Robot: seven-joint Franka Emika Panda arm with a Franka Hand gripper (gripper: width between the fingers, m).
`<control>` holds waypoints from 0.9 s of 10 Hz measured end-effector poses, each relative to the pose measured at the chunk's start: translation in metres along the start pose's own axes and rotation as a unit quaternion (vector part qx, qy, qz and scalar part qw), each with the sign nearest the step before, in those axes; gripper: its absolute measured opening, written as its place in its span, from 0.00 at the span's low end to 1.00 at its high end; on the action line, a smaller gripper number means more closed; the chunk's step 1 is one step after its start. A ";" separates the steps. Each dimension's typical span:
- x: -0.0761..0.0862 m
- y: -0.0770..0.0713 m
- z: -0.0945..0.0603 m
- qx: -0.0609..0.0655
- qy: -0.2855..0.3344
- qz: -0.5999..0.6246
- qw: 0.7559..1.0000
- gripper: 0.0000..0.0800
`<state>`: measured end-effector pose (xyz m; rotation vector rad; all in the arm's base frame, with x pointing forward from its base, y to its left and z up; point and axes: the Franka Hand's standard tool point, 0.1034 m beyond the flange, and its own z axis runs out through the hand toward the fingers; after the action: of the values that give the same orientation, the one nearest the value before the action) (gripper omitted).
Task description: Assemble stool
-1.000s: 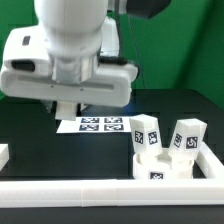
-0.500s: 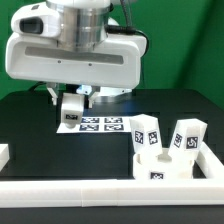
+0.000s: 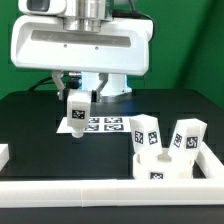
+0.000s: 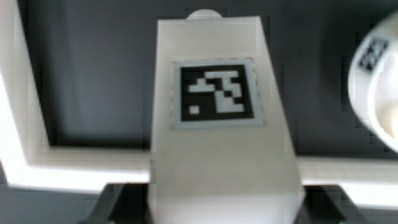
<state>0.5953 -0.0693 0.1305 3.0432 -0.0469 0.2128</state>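
My gripper point(image 3: 77, 99) is shut on a white leg block point(image 3: 77, 112) with a tag marker and holds it above the table, over the near left end of the marker board point(image 3: 103, 125). In the wrist view the leg point(image 4: 217, 110) fills the middle, gripped between the dark fingers point(image 4: 125, 203). The round seat point(image 3: 163, 166) lies at the exterior view's right, and its edge shows in the wrist view point(image 4: 377, 85). Two more legs point(image 3: 147, 133) point(image 3: 189, 138) stand in the seat.
A long white rail point(image 3: 90, 189) edges the front of the table and turns up along the right side point(image 3: 212, 155). A small white piece point(image 3: 3, 155) sits at the left edge. The rail also shows in the wrist view point(image 4: 25, 110).
The arm has risen, bringing the held leg into full view. The leg has shifted slightly toward the exterior view's right. The seat and other legs have not moved.
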 end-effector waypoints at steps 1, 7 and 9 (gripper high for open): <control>-0.002 0.002 0.003 -0.004 0.019 0.000 1.000 0.42; 0.009 -0.023 -0.005 0.007 0.123 0.019 0.992 0.42; 0.014 -0.046 -0.007 0.030 0.116 0.042 0.992 0.42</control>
<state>0.6098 -0.0235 0.1358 3.0552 -0.1560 0.5827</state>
